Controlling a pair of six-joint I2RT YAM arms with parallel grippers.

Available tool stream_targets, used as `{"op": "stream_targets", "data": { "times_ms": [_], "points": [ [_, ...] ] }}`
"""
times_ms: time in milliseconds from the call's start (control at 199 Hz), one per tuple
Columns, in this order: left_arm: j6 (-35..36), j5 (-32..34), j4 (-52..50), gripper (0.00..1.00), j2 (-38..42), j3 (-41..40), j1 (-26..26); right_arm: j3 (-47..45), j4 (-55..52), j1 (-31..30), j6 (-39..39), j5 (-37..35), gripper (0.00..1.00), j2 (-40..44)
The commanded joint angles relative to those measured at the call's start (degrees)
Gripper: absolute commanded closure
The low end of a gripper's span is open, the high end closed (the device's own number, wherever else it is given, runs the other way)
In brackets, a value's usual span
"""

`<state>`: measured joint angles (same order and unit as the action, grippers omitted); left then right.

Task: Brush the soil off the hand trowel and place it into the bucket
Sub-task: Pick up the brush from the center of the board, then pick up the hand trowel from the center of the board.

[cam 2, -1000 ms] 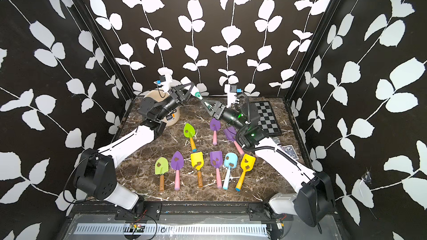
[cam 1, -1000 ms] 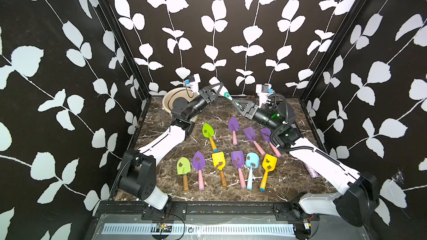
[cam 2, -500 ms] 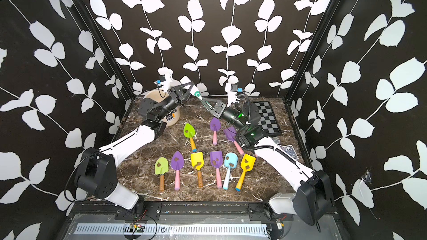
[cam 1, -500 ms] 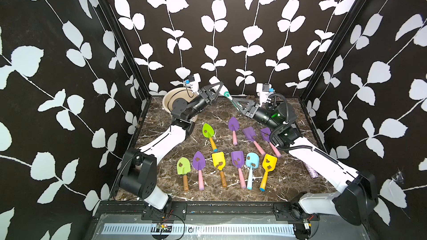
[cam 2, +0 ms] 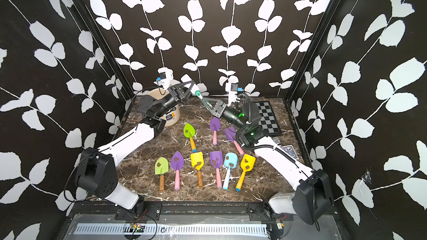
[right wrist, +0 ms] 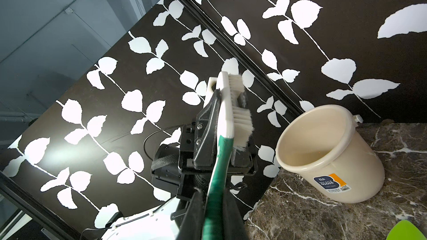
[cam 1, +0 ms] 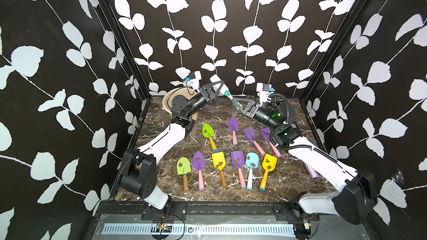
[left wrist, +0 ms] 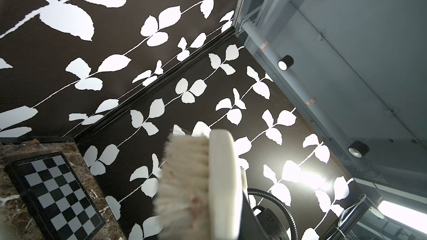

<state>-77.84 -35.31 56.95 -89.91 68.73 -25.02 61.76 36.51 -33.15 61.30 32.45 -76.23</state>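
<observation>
Trowels (cam 1: 237, 158), ten of them, lie flat on the big brown marble table (cam 1: 288, 176), in the middle of the picture. Six sit in a front row. Their blades point to the top of the frame and their handles to the bottom, so each one runs up and down. Four more sit behind them. Their blades also point up, and three of their handles lean to the lower right.

The cream bucket (cam 2: 176, 114) stands upright at the upper left of the table, partly behind the left arm. A chessboard (cam 2: 268, 118) lies at the upper right.

Above the table, a brush (cam 1: 227, 93) stretches between the two arms. The left gripper (cam 1: 220, 86) is clenched on its white bristle end. The right gripper (cam 1: 233, 99) is clamped on its green handle.

Small brown bits of soil (cam 1: 181, 164) sit on many of the blades.
</observation>
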Motion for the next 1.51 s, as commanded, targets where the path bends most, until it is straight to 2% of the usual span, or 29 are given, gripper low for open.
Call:
{"op": "stream_targets", "data": {
  "times_ms": [0, 306, 331, 406, 442, 482, 547, 582, 733, 818, 943, 1084, 1209, 1325, 1500],
  "points": [
    [2.2, -2.3, -0.2, 1.0, -0.9, 3.2, -0.1, 0.7, 2.2, -0.6, 0.1, 3.5, 1.0, -0.4],
    [0.9, -3.5, -1.3, 1.0, -4.4, 7.2, -0.1, -0.3, -3.0, -0.1, -2.3, 0.3, 1.0, 1.6],
    [1.0, -3.5, -1.4, 0.9, -4.5, 7.1, -0.1, -0.5, -3.3, 0.1, -2.1, -0.5, 1.0, 1.9],
    [2.7, -3.1, -1.8, 0.49, -3.5, 5.7, -0.1, -1.0, -3.5, 1.5, -0.8, -2.2, 1.0, 2.4],
    [4.3, -2.5, -2.4, 0.33, -2.6, 4.5, 0.0, -1.4, -3.2, 2.4, -0.2, -2.8, 1.0, 2.8],
    [6.7, -1.6, -3.7, 0.21, -1.3, 2.9, 0.0, -1.9, -2.9, 3.5, 0.3, -3.4, 1.0, 3.2],
    [12.0, 0.3, -8.6, 0.12, 1.6, 0.3, 0.0, -2.4, -3.6, 5.2, 0.6, -4.0, 1.0, 4.1],
    [15.5, 0.4, -12.6, 0.11, 3.6, -0.9, 0.0, -2.7, -4.5, 6.2, 0.7, -4.2, 1.0, 4.7],
    [32.3, 10.2, -38.6, 0.11, 12.9, -3.4, -0.1, -4.6, -8.5, 10.9, 2.1, -5.3, 1.0, 6.2],
    [38.4, 16.8, -51.6, 0.11, 18.0, -4.3, -0.5, -5.3, -12.5, 13.2, 1.1, -5.8, 1.0, 6.8],
    [43.8, 30.4, -67.4, 0.12, 24.5, -6.4, -3.5, -5.6, -17.9, 14.7, -2.2, -6.9, 1.0, 7.0],
    [43.7, 45.5, -78.3, 0.13, 28.4, -9.9, -10.3, -6.2, -18.6, 15.4, -3.5, -7.2, 1.0, 5.7],
    [38.1, 49.0, -79.0, 0.15, 26.5, -14.1, -14.5, -6.7, -17.4, 15.3, -3.7, -6.6, 1.0, 4.5],
    [34.8, 50.2, -74.4, 0.16, 20.1, -17.1, -18.2, -7.3, -16.9, 15.3, -3.9, -5.7, 1.0, 4.3],
    [32.9, 46.9, -61.9, 0.18, 8.3, -19.2, -18.8, -8.0, -18.0, 15.3, -4.9, -5.4, 1.0, 5.1]
  ]
}}
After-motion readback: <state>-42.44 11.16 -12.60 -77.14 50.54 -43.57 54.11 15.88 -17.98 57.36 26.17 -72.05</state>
